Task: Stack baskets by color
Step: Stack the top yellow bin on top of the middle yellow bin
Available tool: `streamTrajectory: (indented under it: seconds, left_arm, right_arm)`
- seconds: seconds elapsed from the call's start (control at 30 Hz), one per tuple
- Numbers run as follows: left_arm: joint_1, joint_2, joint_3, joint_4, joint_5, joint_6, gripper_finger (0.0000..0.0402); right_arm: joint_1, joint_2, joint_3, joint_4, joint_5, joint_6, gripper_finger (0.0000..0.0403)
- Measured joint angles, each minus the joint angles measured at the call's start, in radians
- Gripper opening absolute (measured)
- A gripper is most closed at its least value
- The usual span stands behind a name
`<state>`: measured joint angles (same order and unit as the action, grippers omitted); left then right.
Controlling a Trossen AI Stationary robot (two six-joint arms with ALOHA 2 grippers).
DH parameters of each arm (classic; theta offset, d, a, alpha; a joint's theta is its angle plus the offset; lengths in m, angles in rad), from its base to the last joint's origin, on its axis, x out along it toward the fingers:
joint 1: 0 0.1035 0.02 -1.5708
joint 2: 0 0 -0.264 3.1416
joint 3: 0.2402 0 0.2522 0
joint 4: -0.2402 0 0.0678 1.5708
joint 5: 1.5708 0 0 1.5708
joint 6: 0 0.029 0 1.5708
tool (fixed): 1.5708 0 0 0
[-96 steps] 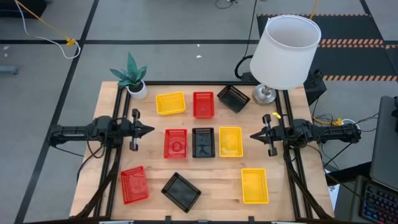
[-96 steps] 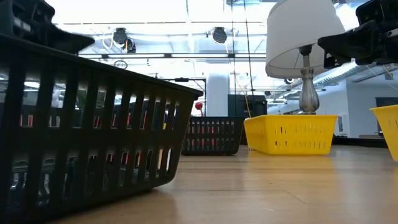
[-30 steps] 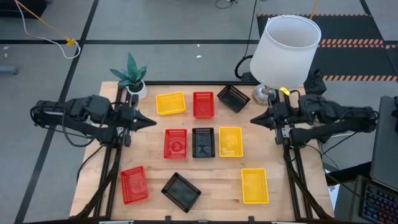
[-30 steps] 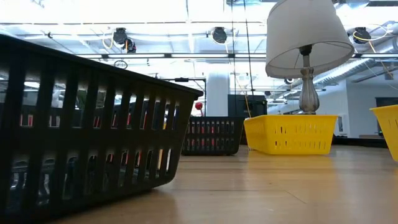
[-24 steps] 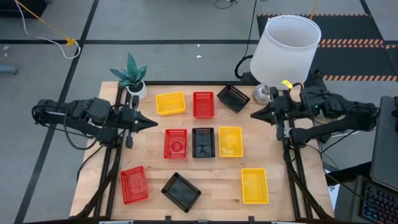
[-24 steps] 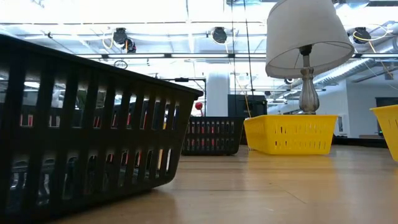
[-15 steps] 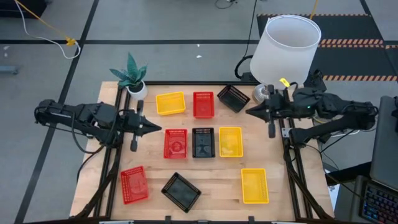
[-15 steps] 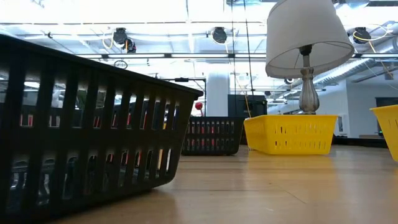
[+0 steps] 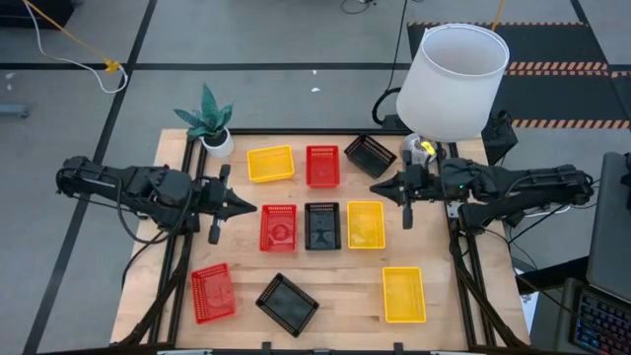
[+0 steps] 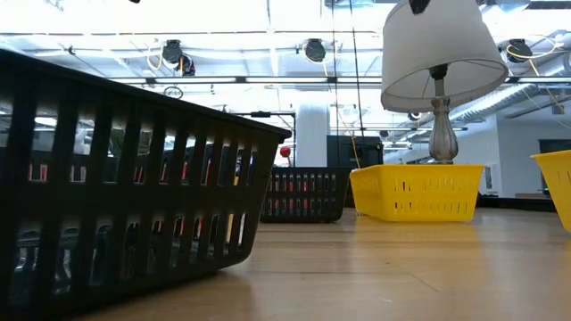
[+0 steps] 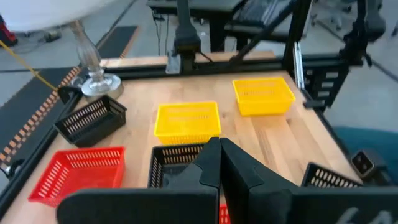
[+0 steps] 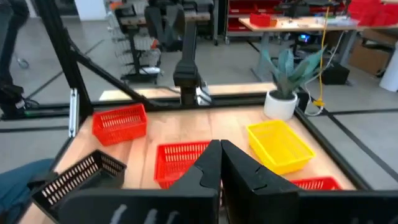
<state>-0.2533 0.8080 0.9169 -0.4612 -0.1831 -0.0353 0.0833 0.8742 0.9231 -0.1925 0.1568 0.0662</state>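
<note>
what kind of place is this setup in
Probably a robotics lab or workshop: a wooden table framed in black rails, with an arm mounted at each side, stands on a taped concrete floor, and red storage shelves and workbenches fill the room behind.

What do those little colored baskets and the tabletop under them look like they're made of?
The baskets, such as the yellow basket, look like molded plastic: uniform color, a slight sheen, evenly slotted walls. The tabletop looks like pale wood with a smooth finish, judging by its grain lines and plank seams.

Site, as I see it: robotics lab. Evidence: framed wooden table, taped concrete floor, parts shelves, ceiling lights.
</note>
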Motion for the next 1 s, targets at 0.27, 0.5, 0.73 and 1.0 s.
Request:
streamTrajectory:
  seconds: [0.27,0.5,0.73,1.0]
  left_arm:
    - [-0.034,0.083,0.000,-0.014,-0.060,0.047,0.0003]
    - [-0.006,0.143,0.000,-0.007,-0.134,0.055,0.0004]
    - [0.031,0.171,0.000,-0.013,-0.136,0.034,0.0017]
    - [0.096,0.217,0.000,-0.014,-0.138,0.006,0.0049]
  right_arm:
    - [0.003,0.004,-0.032,0.032,0.001,-0.028,0.0000]
    - [0.003,0.003,-0.026,0.031,0.000,-0.051,0.0000]
    - [0.004,0.003,-0.025,0.027,0.000,-0.060,0.0000]
    - [0.004,0.003,-0.025,-0.001,0.000,-0.060,0.0000]
